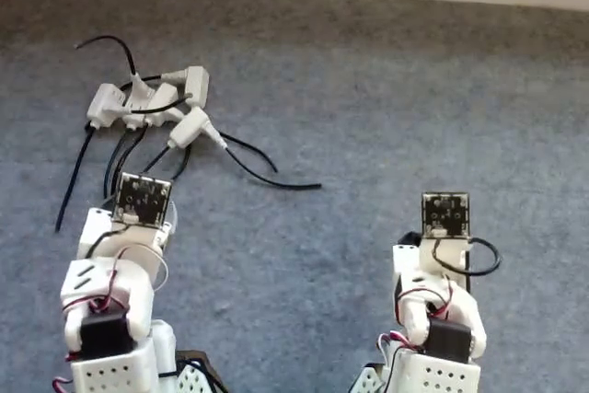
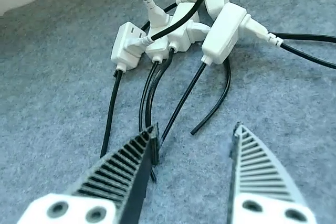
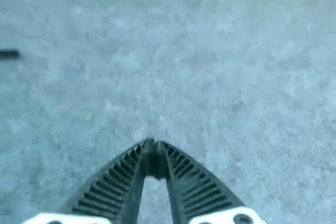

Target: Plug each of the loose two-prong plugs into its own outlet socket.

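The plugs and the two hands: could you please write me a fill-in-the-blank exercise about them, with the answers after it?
1. The left hand is ____ and holds nothing.
2. The right hand is ____ over the grey carpet.
3. The white plugs have cords of ____ colour.
Missing words: open; shut; black.
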{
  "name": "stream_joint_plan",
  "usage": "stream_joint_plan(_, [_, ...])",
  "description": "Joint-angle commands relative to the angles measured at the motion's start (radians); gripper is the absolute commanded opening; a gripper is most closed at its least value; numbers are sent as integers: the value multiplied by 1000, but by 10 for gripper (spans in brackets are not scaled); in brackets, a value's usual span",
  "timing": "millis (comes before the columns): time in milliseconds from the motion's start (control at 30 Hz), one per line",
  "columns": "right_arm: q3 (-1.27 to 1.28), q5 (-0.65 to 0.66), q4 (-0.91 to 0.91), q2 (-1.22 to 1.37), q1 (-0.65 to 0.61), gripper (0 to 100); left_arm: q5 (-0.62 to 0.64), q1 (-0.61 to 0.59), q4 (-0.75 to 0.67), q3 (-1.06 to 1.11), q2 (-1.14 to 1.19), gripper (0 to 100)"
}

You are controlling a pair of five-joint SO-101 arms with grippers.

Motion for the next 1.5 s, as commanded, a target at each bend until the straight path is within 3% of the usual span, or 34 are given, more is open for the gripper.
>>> stream_joint_plan(0, [102, -21, -68, -16, -5, 6, 12, -8, -25, 74, -27, 220])
stream_joint_plan(167, [125, -29, -65, -16, -59, 6, 172, -1, -25, 157, -24, 220])
stream_joint_plan(300, [166, -29, -65, -16, -124, 6, 215, 33, -38, 202, -15, 220])
stream_joint_plan(600, [166, -23, 50, -16, -148, 6, 212, 229, 100, 202, -15, 220])
stream_joint_plan(867, [166, -23, 64, -16, -148, 6, 209, 229, 229, 202, -21, 220])
stream_joint_plan(1467, [166, -23, 64, -16, -148, 6, 209, 229, 233, 202, -16, 220])
